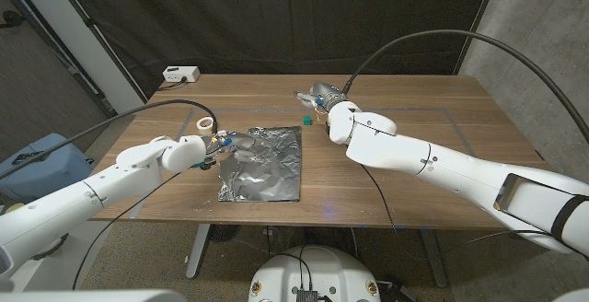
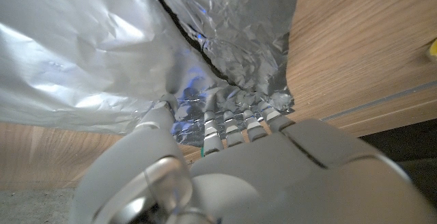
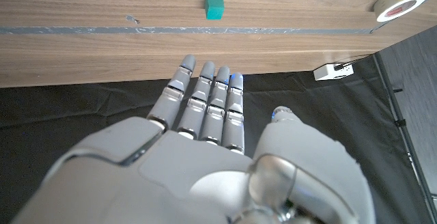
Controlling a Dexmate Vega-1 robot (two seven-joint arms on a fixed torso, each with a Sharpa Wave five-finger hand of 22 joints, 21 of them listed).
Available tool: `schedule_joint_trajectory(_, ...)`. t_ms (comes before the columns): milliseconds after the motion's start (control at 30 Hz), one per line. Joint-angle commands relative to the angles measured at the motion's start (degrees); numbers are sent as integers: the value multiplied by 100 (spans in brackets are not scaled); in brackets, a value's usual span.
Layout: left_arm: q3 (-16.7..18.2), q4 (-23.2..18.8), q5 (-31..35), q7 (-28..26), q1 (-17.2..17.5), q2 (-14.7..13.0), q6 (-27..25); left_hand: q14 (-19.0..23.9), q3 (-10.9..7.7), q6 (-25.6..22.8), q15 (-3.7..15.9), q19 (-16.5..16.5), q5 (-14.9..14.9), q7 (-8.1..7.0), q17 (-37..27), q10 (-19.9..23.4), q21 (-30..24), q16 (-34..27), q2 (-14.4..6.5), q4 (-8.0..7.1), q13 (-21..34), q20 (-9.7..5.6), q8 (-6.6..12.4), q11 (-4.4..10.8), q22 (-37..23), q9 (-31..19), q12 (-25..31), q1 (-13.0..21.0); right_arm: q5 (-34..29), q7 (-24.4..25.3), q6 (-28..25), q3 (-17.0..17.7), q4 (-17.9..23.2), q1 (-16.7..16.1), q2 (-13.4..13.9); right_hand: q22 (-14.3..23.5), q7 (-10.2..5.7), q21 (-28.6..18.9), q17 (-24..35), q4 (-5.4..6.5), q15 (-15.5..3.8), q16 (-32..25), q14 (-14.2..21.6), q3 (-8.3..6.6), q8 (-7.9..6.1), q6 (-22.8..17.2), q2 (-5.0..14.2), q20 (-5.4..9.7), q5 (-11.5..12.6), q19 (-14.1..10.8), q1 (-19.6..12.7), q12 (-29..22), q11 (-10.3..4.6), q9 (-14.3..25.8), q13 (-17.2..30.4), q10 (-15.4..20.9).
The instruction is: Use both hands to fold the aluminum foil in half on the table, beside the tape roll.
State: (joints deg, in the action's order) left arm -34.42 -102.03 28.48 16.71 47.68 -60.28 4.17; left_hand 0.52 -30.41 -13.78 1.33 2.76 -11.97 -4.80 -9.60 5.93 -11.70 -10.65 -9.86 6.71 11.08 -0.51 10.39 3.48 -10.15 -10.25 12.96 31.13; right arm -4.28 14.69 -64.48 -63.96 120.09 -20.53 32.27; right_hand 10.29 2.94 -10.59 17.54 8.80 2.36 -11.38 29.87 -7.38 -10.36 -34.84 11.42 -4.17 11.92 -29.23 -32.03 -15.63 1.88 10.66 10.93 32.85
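Touching the foil's [image 1: 263, 163] far-left corner, the left hand [image 1: 210, 147] has begun the fold beside the tape [image 1: 206, 123]. The right hand [image 1: 324, 97] hovers open, well apart; it should come grip.

left hand [image 1: 217, 145] fingers [image 2: 232, 123] open; right hand [image 3: 205, 149] raised, fingers straight, empty

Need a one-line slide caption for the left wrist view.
Left hand touches the crinkled aluminum foil at its edge on the wooden table.
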Motion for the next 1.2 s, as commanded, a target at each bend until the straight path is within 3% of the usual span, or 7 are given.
schedule_joint_trajectory(33,14,-85,-42,-26,42,-27,-69,49,26,-23,21,53,-8,1,-10,52,-4,17,-4,14,12,-23,19,-6,-17,-17,-16,-39,-500,-280,250,-502,86,8,81,22,-18,2,0,136,-14,32,-210,-64,1,153,29,57,90,195,245,131,-26,6,5,-115)
schedule_joint_trajectory(233,2,-38,-56,-33,12,1,-32,49,24,-29,23,54,-9,-2,-9,46,-4,20,-8,19,12,-29,22,3,-17,-16,-22,-33,-857,-661,565,-879,61,153,115,22,-125,-1,-3,161,-34,49,-534,-264,15,411,61,156,164,436,491,330,-140,4,-3,-328)
schedule_joint_trajectory(333,-3,-10,-66,-55,-3,28,-15,51,25,-19,25,53,-9,-5,-9,50,-3,21,-6,24,12,-31,17,9,-17,-16,-23,-32,-1035,-841,706,-984,14,181,89,20,-158,6,-3,159,-66,56,-767,-456,9,557,70,207,210,640,618,435,-181,1,-5,-475)
schedule_joint_trajectory(733,-2,65,-143,-76,-14,33,36,52,19,-28,26,57,-12,7,-8,47,-3,26,-17,35,12,-29,21,-3,-16,-16,-31,-18,-1705,-1292,1408,-964,-565,124,-40,11,-358,22,3,178,-215,57,-1330,-885,12,953,52,438,261,1174,1004,550,-411,-5,-6,-900)
schedule_joint_trajectory(800,-3,82,-157,-83,-21,41,54,52,18,-27,31,59,-13,2,-7,48,-3,27,-17,37,12,-30,21,0,-16,-16,-31,-16,-1809,-1398,1553,-944,-679,111,-47,10,-405,17,4,186,-244,46,-1410,-952,6,1006,52,539,261,1263,1096,541,-461,-6,-6,-943)
schedule_joint_trajectory(1200,-41,170,-182,-73,-69,87,93,52,19,-18,25,63,-14,1,-7,43,-4,30,-18,45,12,-28,17,1,-16,-16,-39,-8,-2582,-1849,2280,-814,-1178,-105,-99,9,-521,13,10,215,-314,40,-1648,-1085,1,1145,49,644,257,1499,1361,536,-584,-6,-8,-1072)
